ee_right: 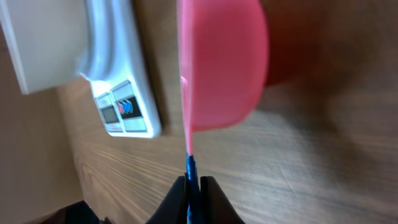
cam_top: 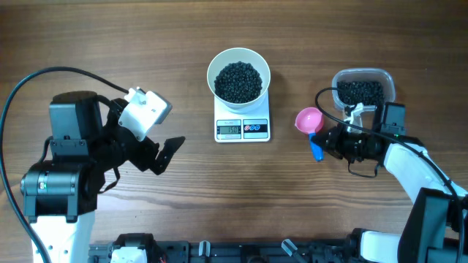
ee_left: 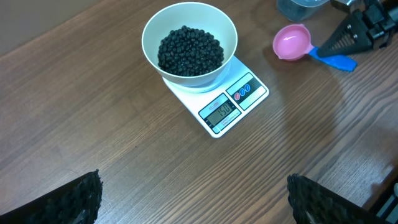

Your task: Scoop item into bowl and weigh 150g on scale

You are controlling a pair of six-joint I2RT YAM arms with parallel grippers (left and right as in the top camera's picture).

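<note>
Tiny black beans (cam_top: 238, 80) sit in the round white bowl (cam_top: 211, 73) atop the white digital scale (cam_top: 243, 120); the right end effector (ee_right: 191, 183), pinching the blue-handled pink plastic scoop (cam_top: 310, 120), should release without nudging either, while the left end effector (ee_left: 193, 202) hangs wide open.

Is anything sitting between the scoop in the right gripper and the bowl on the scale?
Nothing visible. The right gripper holds the pink scoop by its blue handle, right of the scale; only bare table separates it from the bowl. The tub sits on the scoop's other side.
</note>
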